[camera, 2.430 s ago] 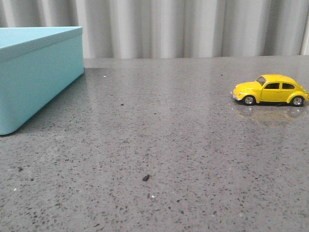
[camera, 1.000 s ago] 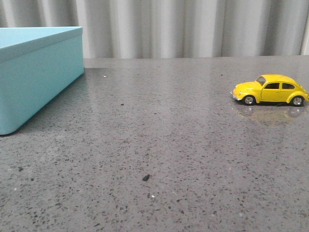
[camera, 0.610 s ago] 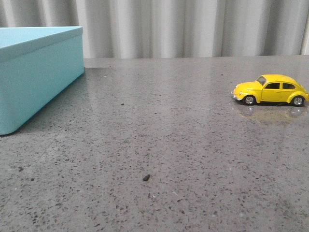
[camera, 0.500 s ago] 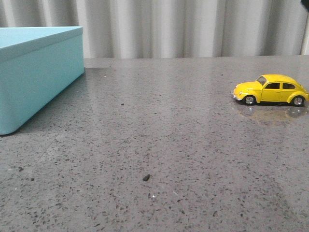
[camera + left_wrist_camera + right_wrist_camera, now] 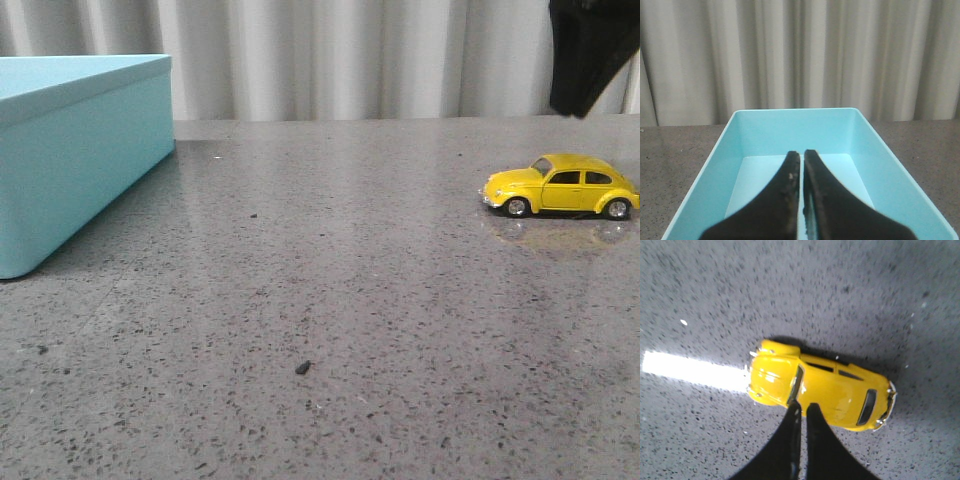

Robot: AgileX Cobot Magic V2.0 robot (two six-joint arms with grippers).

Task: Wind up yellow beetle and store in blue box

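over on the right side of the desk (image 5: 330,300) your yellow beetle (image 5: 558,186) sits on all four wheels, side-on to the front camera, nose pointing toward the blue box (image 5: 70,150), nothing touching it. the box is well apart from it, far left, open top, interior bare in the left wrist view, so the drop target is ready. your right pincer (image 5: 802,412) is directly above the car; from the wrist view its two fingers are pressed almost together, only a thin slit between them, gripping nothing. in the front view it shows only as a dark shape at the top right, above the car with clear air between, so no contact yet. my read: it's still moving overhead to line up on the roof line before coming down, and the car's long axis runs roughly along the finger line, so the hand must turn to pinch the body across its width. you'll need to spread the fingers first; as they stand they'd land on the roof and could skid the glossy shell. your left pincer (image 5: 801,172) is also closed to a hairline gap, empty, hanging above the box's near end, probably waiting out of the way. wind-up not started, judging from the layout. glare strip beside the car in the right wrist view is just a reflection on the desk.
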